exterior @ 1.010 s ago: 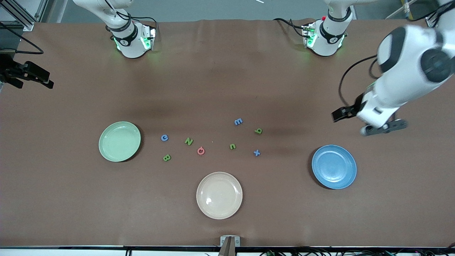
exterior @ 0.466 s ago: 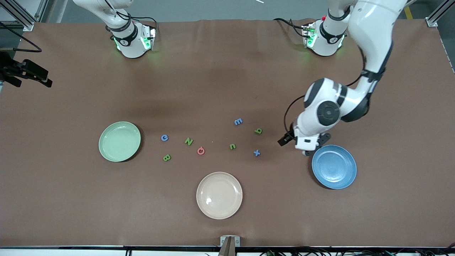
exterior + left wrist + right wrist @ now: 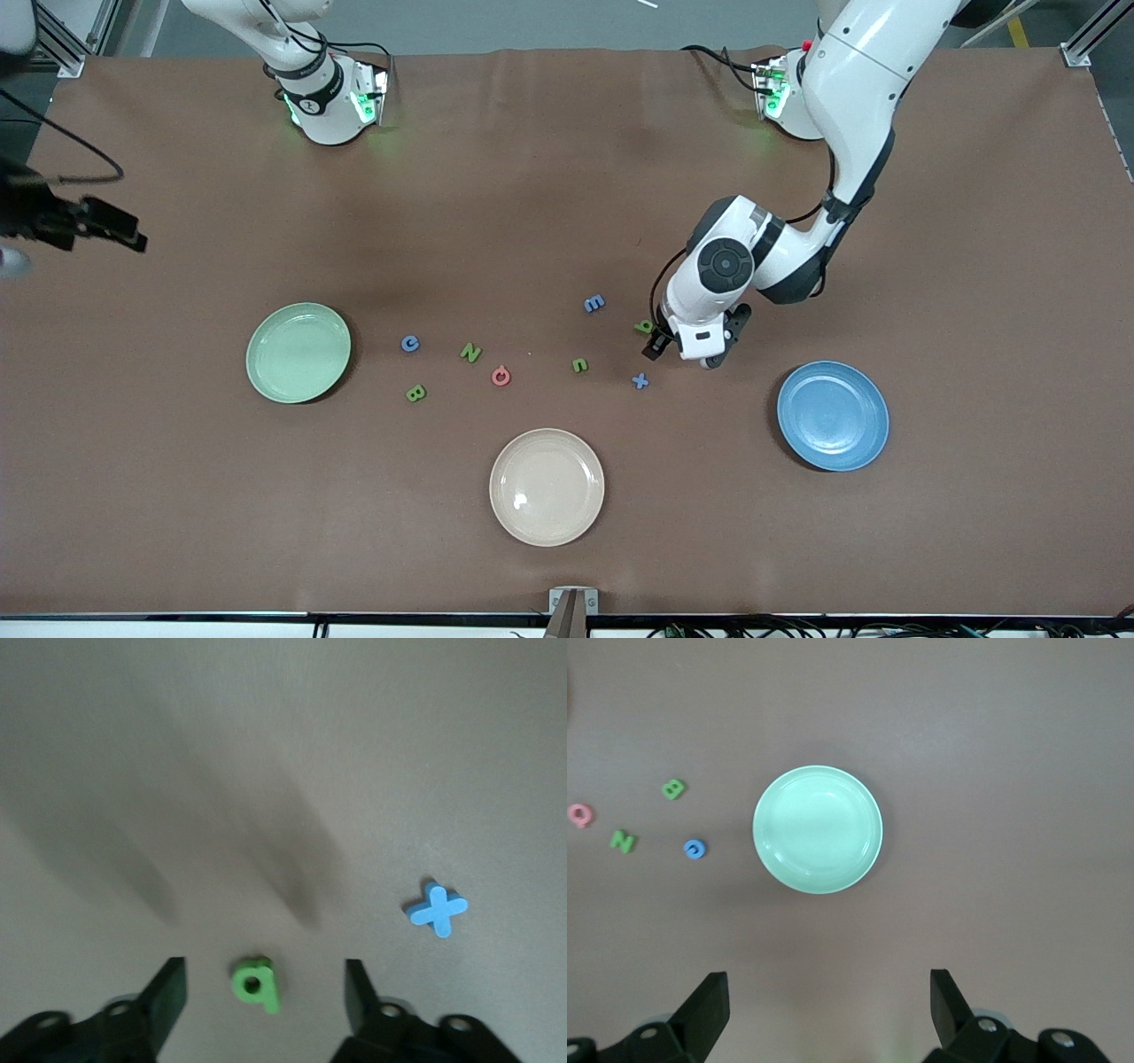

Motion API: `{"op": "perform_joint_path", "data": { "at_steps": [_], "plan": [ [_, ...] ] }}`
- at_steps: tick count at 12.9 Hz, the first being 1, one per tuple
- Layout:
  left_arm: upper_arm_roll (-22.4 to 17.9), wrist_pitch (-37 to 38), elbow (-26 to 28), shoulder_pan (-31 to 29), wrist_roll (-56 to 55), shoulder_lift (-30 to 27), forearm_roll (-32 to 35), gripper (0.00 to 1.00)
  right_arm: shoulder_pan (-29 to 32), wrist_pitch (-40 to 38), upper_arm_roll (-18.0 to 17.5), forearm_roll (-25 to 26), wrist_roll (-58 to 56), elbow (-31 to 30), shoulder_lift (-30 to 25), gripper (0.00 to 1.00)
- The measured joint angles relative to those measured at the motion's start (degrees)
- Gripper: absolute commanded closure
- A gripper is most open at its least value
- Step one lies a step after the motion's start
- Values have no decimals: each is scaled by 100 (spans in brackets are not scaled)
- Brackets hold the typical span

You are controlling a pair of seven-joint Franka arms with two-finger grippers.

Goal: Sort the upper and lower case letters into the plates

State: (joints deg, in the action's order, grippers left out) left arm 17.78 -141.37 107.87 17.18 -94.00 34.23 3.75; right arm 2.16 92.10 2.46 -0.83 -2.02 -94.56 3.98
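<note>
Green lowercase letter [image 3: 256,984] lies between my left gripper's [image 3: 264,992] spread, empty fingers, straddled for pinching, while my right gripper [image 3: 828,1005] moves, open, high over the mint plate [image 3: 818,829].

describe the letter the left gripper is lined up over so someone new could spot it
Start at the blue plate toward the left arm's end of the table, then look to the loose letters beside it, toward the table's middle. The left gripper is open with its fingers on either side of a small green letter. It is green with a round hole, unlike the blue x lying nearer the front camera.
</note>
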Motion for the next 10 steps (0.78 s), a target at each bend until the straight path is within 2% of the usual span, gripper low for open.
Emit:
{"op": "perform_joint_path", "data": {
  "at_steps": [2, 4, 7, 10],
  "plan": [
    [0, -200, 79, 162, -439, 118, 1, 33, -1, 321, -10, -12, 3, 66, 590, 0],
    [-2, -245, 91, 265, -589, 215, 2, 34, -100, 680, -62, -30, 308, 57, 892, 0],
    [-13, -248, 100, 281, -664, 251, 22, 36, -656, 1316, -119, -34, 1623, -19, 1229, 0],
    [-47, -247, 106, 278, -705, 261, 173, 43, -1196, 2229, -135, -34, 2862, -92, 1855, 0]
  ]
}}
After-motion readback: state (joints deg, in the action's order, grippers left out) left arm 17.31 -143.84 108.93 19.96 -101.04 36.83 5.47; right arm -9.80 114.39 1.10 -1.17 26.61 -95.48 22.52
